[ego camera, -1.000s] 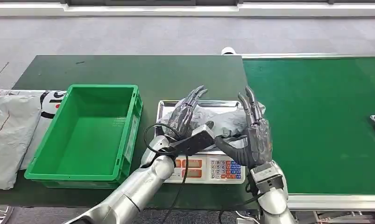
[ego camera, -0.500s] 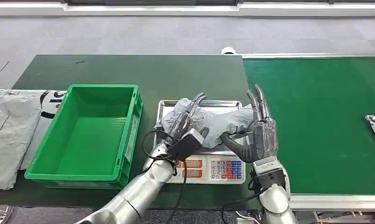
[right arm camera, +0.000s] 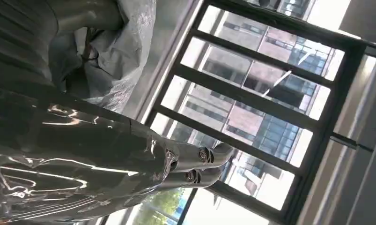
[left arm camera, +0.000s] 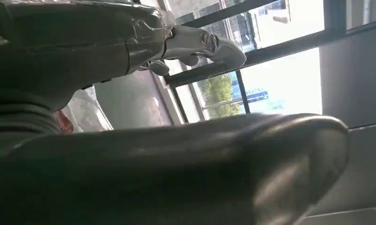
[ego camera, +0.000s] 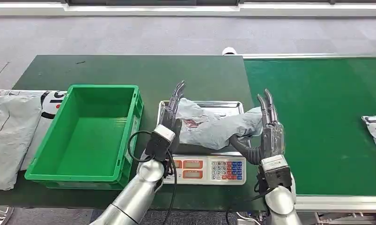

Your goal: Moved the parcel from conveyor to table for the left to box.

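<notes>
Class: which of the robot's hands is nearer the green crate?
Left. The left hand is at the parcel's crate-side end, close to the green crate; the right hand is at the parcel's far end, beside the conveyor.

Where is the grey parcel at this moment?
In the head view, the grey parcel lies on the steel tray of the scale, between the left hand and right hand, right of the green box.
</notes>
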Available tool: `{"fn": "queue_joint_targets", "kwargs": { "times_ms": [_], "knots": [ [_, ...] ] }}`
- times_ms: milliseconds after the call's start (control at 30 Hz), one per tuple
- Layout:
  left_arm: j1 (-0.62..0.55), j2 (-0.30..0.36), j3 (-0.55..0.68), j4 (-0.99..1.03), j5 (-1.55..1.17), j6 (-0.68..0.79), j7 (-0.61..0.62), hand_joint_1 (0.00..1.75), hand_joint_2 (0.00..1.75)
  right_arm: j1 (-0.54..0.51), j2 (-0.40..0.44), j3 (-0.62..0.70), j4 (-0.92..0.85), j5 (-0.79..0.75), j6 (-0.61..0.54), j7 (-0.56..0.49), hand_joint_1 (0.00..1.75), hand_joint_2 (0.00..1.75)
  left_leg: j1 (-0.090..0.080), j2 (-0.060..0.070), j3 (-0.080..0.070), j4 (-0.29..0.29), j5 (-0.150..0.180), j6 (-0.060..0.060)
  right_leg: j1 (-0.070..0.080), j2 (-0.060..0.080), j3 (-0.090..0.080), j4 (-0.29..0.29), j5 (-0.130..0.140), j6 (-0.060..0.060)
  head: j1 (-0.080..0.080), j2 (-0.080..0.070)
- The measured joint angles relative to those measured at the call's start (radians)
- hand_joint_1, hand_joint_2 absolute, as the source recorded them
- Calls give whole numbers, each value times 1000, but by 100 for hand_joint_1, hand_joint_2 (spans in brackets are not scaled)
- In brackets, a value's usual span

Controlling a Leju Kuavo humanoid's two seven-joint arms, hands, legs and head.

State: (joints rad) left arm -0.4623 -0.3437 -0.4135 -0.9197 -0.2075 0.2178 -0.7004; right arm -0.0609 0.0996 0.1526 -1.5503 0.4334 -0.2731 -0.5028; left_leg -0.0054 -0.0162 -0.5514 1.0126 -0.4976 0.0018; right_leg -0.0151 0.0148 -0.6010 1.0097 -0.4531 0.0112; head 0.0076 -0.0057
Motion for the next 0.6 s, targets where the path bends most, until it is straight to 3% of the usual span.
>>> {"fn": "queue_joint_targets", "kwargs": {
  "times_ms": [300, 467, 567, 600],
  "knots": [
    [2, 0, 0, -7, -31, 0, 0, 0, 0, 20, -1, -24, -10, 32, -22, 16, 0, 175, 0, 0, 0, 0, 0, 0, 0, 0, 0, 0, 0, 0, 0, 0],
    [2, 0, 0, -7, -43, 0, 12, 0, 0, 14, -9, -39, 13, 209, -95, 165, 0, 175, 0, 0, 0, 0, 0, 0, 0, 0, 0, 0, 0, 0, 0, 0],
    [2, 0, 0, -7, -43, 0, 16, 0, 0, -47, -10, -92, 117, 290, -135, 246, 0, 175, 0, 0, 1, 0, 0, 0, 0, 0, 1, 0, 0, 0, 0, 0],
    [2, 0, 0, -7, -43, 0, 18, 0, 175, -71, -10, -114, 165, 292, -138, 235, 0, 175, 0, 1, 1, 0, 0, 0, 0, 0, 1, 0, 1, 0, 0, 0]
  ]
}}
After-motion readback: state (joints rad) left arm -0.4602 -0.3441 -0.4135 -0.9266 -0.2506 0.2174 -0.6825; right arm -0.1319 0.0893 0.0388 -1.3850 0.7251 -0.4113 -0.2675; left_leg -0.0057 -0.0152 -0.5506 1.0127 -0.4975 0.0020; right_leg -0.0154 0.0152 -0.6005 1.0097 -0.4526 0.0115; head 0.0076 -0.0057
